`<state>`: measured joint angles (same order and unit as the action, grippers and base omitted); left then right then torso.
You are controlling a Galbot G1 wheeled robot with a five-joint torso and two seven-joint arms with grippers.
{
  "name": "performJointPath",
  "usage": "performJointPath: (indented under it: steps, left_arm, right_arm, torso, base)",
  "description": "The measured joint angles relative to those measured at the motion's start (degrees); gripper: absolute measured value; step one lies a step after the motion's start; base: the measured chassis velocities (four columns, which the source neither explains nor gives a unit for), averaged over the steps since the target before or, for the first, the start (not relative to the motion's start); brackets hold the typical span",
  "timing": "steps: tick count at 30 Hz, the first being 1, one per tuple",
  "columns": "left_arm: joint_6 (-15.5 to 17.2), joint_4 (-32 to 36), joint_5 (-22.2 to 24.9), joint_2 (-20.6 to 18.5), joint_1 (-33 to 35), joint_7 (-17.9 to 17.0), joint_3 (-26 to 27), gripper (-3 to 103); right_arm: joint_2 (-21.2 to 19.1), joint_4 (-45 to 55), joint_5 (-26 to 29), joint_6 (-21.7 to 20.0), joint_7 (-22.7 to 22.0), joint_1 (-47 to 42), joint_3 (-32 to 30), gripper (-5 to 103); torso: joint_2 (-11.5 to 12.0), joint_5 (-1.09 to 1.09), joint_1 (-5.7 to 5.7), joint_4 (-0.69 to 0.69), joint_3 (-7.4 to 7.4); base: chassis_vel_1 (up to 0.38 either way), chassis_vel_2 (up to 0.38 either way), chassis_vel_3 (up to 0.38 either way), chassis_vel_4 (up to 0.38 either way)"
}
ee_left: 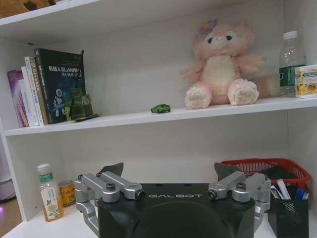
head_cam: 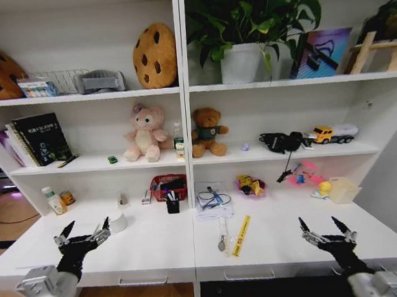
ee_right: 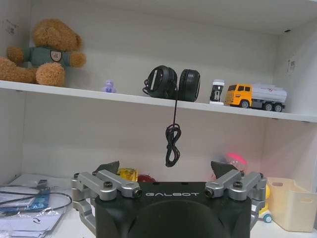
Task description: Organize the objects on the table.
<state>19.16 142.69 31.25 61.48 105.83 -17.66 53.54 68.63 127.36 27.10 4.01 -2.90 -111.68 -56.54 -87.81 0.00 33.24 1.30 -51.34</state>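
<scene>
While both arms hovered low over the front edge of the white tabletop (head_cam: 151, 252), the left gripper (head_cam: 82, 235) had its jaws spread wide with nothing between them, and the right gripper (head_cam: 327, 231) was splayed just as wide and equally empty. The tiny green item (head_cam: 112, 159) (a toy car, by the left wrist view (ee_left: 160, 108)) sat on the middle shelf (head_cam: 90, 166), just beside the pink plush toy (head_cam: 144, 133) and well apart from either gripper. A small black pen holder (head_cam: 172, 204) with dark and blue pens stood near the middle of the tabletop, in front of a red basket (head_cam: 167, 186). A yellow ruler (head_cam: 241, 234) and a spoon-like tool (head_cam: 222, 238) lay side by side on the tabletop between the two grippers. A green-labelled bottle (head_cam: 52, 200) stood at the far left by a small can (head_cam: 67, 198).
</scene>
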Motion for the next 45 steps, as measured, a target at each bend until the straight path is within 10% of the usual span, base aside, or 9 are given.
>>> performJointPath:
  steps: [45]
  left_arm:
    - [-0.01, -0.01, 0.0, 0.0, 0.0, -0.01, 0.0, 100]
  right_arm:
    - [-0.23, -0.75, 0.1, -0.19, 0.04, 0.71, 0.49, 100]
  torso:
    - [0.0, 0.01, 0.0, 0.01, 0.0]
  base:
    - [0.167, 0.176, -0.172, -0.165]
